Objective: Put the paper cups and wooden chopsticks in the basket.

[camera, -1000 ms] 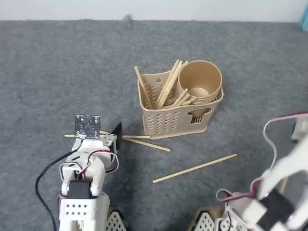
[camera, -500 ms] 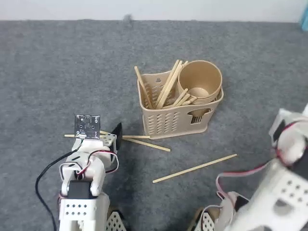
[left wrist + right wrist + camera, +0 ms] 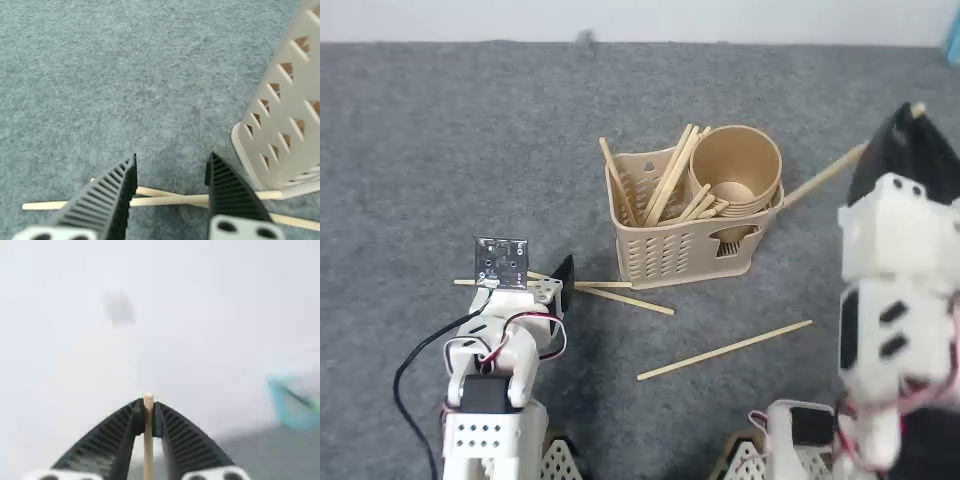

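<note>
I see the grey felt tabletop (image 3: 470, 130), a white wall (image 3: 620, 20) past its far edge; left gripper (image 3: 172, 165) fingers spread, right gripper (image 3: 148, 407) fingers pinching a thin wooden chopstick (image 3: 148, 450).

Grey, felt-like table covering (image 3: 470, 150), evenly lit and without hard shadows, spread across the whole work area. Beyond its far edge, a narrow band of plain pale wall (image 3: 620, 18). At the far right margin, a teal object (image 3: 954, 40), perhaps a container, too blurred to identify. Against the wall, a faint dark smudge (image 3: 119, 307).
</note>
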Robot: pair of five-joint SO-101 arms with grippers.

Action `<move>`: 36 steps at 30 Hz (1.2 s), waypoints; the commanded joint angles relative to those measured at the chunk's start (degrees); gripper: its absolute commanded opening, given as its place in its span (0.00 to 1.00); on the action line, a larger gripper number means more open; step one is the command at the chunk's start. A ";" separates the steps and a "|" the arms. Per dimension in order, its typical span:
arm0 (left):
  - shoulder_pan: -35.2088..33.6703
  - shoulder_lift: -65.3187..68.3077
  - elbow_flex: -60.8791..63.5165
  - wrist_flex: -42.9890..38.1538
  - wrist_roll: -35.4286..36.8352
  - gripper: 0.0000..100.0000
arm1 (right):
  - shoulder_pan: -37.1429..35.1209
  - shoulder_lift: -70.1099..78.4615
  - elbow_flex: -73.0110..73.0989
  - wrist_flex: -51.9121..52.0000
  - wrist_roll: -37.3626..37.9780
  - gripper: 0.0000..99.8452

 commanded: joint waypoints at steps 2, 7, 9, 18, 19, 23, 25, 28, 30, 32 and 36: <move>0.09 -0.70 -0.31 -1.32 -0.62 0.21 | -7.08 -1.98 -0.09 -7.16 -1.85 0.01; 0.09 -0.70 -0.31 -1.32 -0.62 0.21 | -10.95 -0.75 0.35 -11.21 -2.11 0.01; 0.09 -0.70 -0.31 -1.32 -0.62 0.21 | -11.74 1.01 0.35 -11.91 -2.11 0.01; 0.09 -0.70 -0.31 -1.32 -0.62 0.21 | -12.53 11.30 4.22 -12.09 -9.49 0.01; 0.09 -0.70 -0.31 -1.32 -0.62 0.21 | -13.41 11.82 5.19 -12.09 -10.02 0.01; 0.00 -0.70 -0.31 -1.32 -0.62 0.21 | -16.92 12.44 9.32 -12.26 -10.20 0.01; 0.00 -0.70 -0.31 -1.32 -0.62 0.21 | -17.71 12.44 12.13 -14.29 -10.11 0.01; 0.00 -0.70 -0.31 -1.32 -0.62 0.21 | -19.30 12.97 17.49 -17.71 -7.30 0.01; 0.00 -0.70 -0.31 -1.32 -0.62 0.21 | -20.79 12.88 21.71 -18.95 -3.96 0.02; 0.00 -0.70 -0.31 -1.32 -0.62 0.21 | -21.76 12.79 24.35 -18.95 -3.78 0.07; 0.00 -0.70 -0.31 -1.32 -0.62 0.21 | -22.73 12.35 25.76 -18.59 -3.52 0.16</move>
